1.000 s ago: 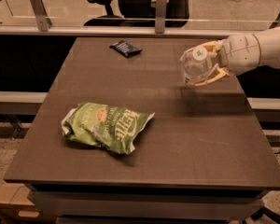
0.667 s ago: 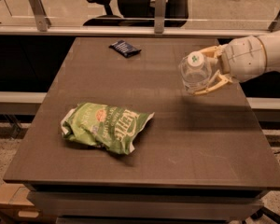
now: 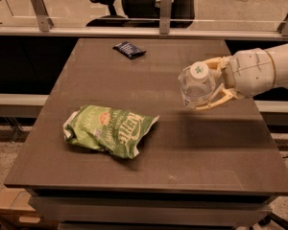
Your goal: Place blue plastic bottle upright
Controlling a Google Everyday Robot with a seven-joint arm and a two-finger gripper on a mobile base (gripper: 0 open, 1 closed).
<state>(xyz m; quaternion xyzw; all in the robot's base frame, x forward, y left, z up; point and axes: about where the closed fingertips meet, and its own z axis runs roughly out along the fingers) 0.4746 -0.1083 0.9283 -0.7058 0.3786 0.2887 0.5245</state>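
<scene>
Hanging right of green chip bag [image 3: 110, 130], gripper [image 3: 204, 84] clamps fingers on blue plastic bottle [image 3: 197, 87], cap approx. up; pickup done, set-down on table [image 3: 134, 176] not yet.

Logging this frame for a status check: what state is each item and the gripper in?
Small clear bluish plastic bottle: capped, tilted, held above the dark table.
Gripper: over the table's right side in view, shut on the bottle.
Crumpled green chip bag: lying flat.
Small dark blue snack packet: lying flat.
</scene>
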